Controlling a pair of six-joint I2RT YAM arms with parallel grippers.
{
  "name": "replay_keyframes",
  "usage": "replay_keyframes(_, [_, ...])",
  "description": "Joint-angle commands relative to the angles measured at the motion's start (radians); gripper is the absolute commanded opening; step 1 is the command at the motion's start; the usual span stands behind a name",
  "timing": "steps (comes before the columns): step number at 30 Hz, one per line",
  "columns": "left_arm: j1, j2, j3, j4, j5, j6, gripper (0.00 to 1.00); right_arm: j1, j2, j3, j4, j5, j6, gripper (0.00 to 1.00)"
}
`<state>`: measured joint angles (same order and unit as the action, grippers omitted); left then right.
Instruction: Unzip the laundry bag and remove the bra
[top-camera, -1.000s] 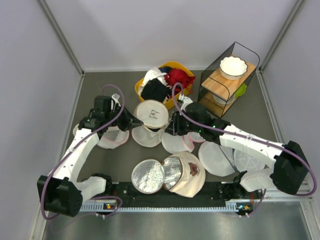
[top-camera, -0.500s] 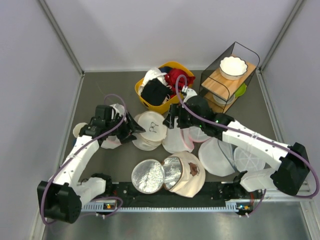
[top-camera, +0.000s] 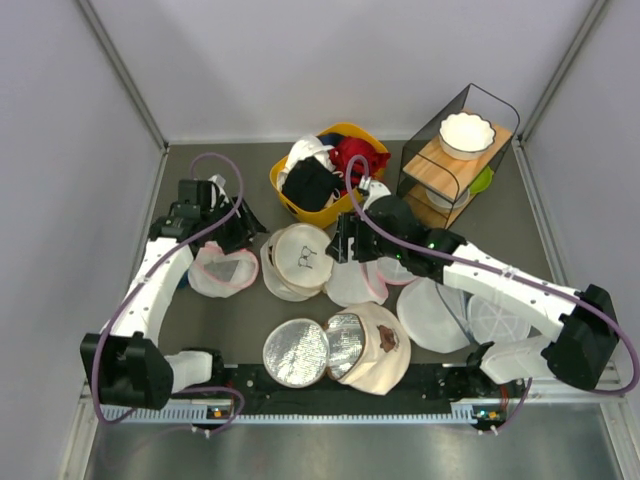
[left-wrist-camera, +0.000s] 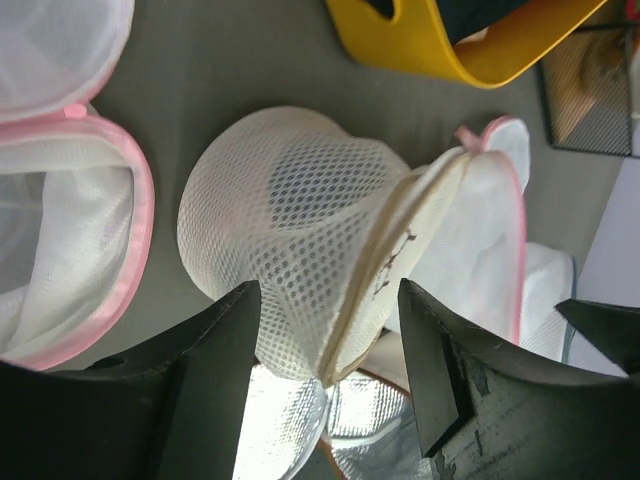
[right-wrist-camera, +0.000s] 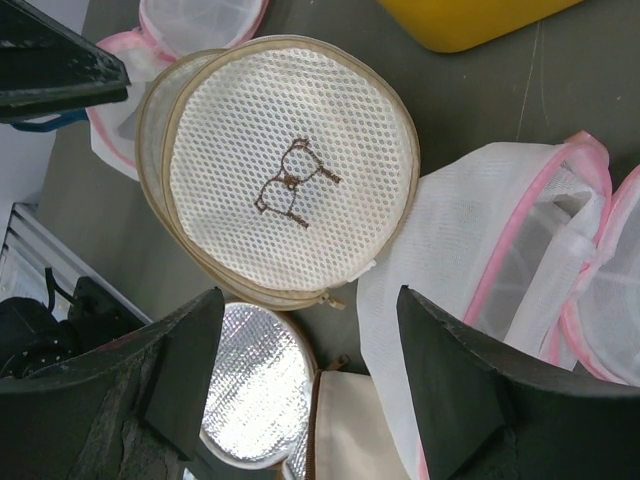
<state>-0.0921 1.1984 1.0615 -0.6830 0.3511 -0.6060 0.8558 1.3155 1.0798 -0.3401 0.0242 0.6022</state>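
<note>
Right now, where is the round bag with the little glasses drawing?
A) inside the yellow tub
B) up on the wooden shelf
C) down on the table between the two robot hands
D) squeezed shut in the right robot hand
C: the laundry bag sits low on the table, with the left gripper on one side and the right gripper on the other, both open.

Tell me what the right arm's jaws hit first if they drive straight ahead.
Most likely the laundry bag: its flat mesh face sits centred between the open jaws, though depth is unclear.
</note>
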Motion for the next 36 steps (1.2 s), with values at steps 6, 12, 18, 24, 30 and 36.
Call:
replay_keyframes(6, [0.002, 0.003, -0.064, 0.051, 0.103, 0.049, 0.62, 0.037, 0.063, 0.089, -0.007, -0.006, -0.009, 0.7])
replay_keyframes(12, [0.0, 0.018, -0.098, 0.076, 0.103, 0.061, 0.48, 0.068, 0.12, 0.144, -0.014, 0.002, -0.012, 0.71])
replay_keyframes(18, [0.0, 0.046, -0.136, 0.14, 0.169, 0.035, 0.0, 0.1, 0.215, 0.244, -0.022, 0.043, 0.002, 0.7])
replay_keyframes(24, [-0.003, 0.04, -0.21, 0.246, 0.31, -0.046, 0.0, 0.121, 0.355, 0.384, -0.085, 0.106, 0.089, 0.72])
replay_keyframes(30, [-0.011, 0.072, -0.297, 0.355, 0.454, -0.101, 0.0, 0.123, 0.427, 0.414, -0.088, 0.091, 0.163, 0.74])
replay_keyframes(36, [-0.011, 0.066, -0.305, 0.362, 0.474, -0.095, 0.0, 0.123, 0.487, 0.434, -0.094, 0.079, 0.182, 0.71])
